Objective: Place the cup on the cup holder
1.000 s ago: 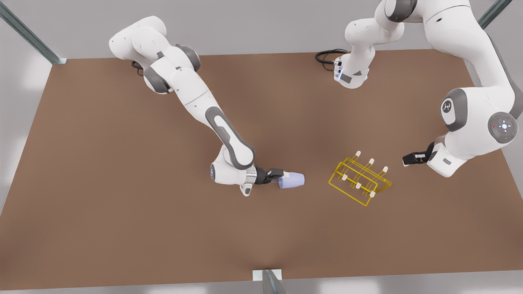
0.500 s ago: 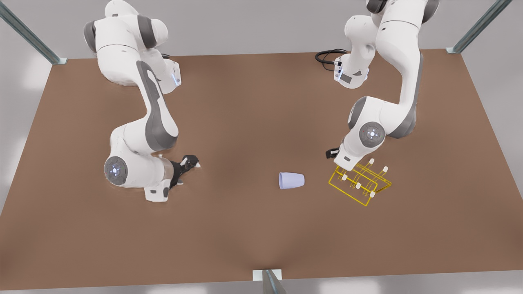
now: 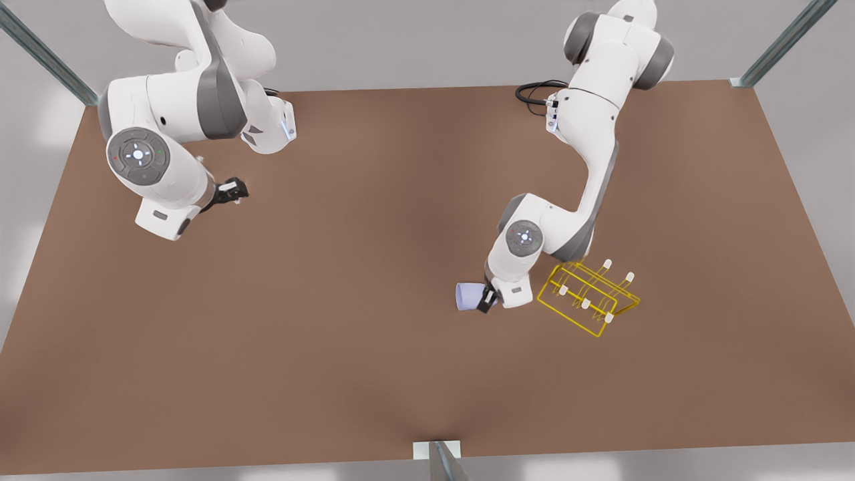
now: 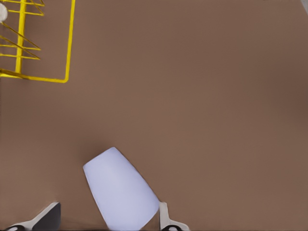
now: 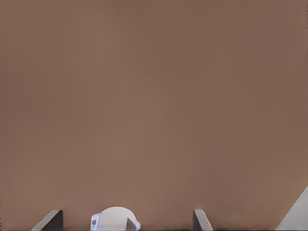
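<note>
Brown tabletop (image 3: 374, 374): plain flat brown surface under both arms, with grey metal posts at its corners.
Right gripper (image 3: 230, 190): at the front view's left, hanging above the table far from the task's things; this arm waits. In the right wrist view its two fingertips (image 5: 48, 220) stand wide apart over bare brown surface, nothing between them.
Pale lavender-blue tapered cup (image 3: 468, 296): lying on its side on the tabletop, near the middle, its wide mouth turned toward the front view's left. It sits just beside the rack, apart from it.
Left gripper (image 3: 487, 300): at the cup's narrow end, between cup and rack. In the left wrist view the fingers (image 4: 166, 217) are spread, one on each side of the cup (image 4: 120, 190); one looks right at the cup's wall, the other stands clear, so no firm grasp shows.
Yellow thin-wire cup holder (image 3: 588, 295): toward the front view's right, a rectangular frame with upright prongs tipped in white caps. A corner of it (image 4: 43, 43) shows in the left wrist view.
</note>
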